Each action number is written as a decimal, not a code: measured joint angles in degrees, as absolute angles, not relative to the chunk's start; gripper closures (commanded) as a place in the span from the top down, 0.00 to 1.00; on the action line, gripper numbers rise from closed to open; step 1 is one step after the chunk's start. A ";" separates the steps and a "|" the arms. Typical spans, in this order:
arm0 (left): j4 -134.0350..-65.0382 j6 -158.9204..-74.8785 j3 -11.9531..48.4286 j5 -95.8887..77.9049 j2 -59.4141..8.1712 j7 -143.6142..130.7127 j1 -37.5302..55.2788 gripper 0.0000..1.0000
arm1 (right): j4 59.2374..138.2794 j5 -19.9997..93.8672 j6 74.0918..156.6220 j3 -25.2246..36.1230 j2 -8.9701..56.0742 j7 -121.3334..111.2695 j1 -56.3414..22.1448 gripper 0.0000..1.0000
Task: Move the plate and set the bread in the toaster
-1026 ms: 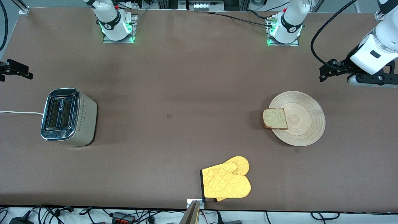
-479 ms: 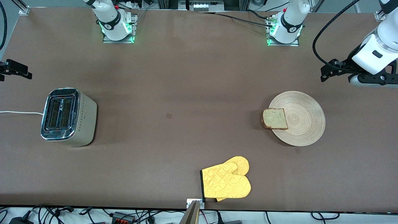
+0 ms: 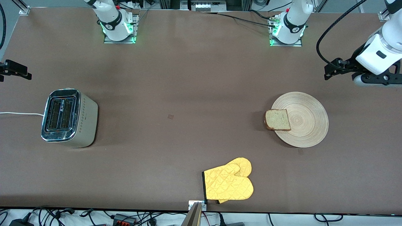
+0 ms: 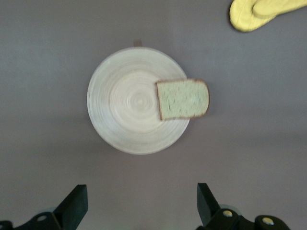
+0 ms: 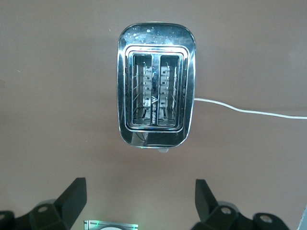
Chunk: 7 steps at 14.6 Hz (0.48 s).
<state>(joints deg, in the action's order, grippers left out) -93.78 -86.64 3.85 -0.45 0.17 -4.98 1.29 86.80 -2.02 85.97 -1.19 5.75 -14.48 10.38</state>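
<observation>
Toward the left arm's end of the table you have the plate [image 3: 306, 125], a wide pale wooden disc lying flat, with the bread [image 3: 277, 120] resting on the part of its rim that faces the toaster; one crust edge hangs out past the rim over the table [image 3: 188, 81]. Bread is a near-square slice lying flat, so no long axis is clear, and its overhanging crust points toward the right arm's end. Well apart, at the right arm's end, stands the toaster [image 3: 67, 117] with both slots empty, the slots running from the robots' side toward the front camera and a white cord [image 3: 19, 113] trailing off the table's edge. Nearer the front camera, between the two, lies a yellow oven mitt [image 3: 229, 182]. Your left gripper [image 4: 139, 203] hangs above the table just beside the plate with fingers spread wide and holding nothing; your right gripper [image 5: 139, 201] hovers above the toaster, also spread and empty. Likely risks, as a judgement: sliding or tilting the plate could tip the overhanging slice off onto the table, and a slice turned crosswise to the slots would catch on the chrome top rather than drop in
</observation>
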 measured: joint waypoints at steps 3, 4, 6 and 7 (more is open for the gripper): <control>-93.73 -80.79 3.71 -0.45 -1.12 -4.98 1.23 1.00 | 86.80 -1.92 85.97 -1.19 5.78 -14.48 10.39 1.00; -93.73 -79.46 3.57 -0.45 -1.52 -4.98 1.02 1.00 | 86.80 -1.92 85.97 -1.19 5.80 -14.48 10.41 1.00; -93.69 -78.21 3.37 -0.45 -2.64 -4.96 -0.14 1.00 | 86.80 -1.91 85.97 -1.19 5.83 -14.48 10.44 1.00; -93.61 -78.15 3.24 -0.45 -3.61 -4.91 -0.91 1.00 | 86.80 -1.91 85.97 -1.19 5.86 -14.48 10.45 1.00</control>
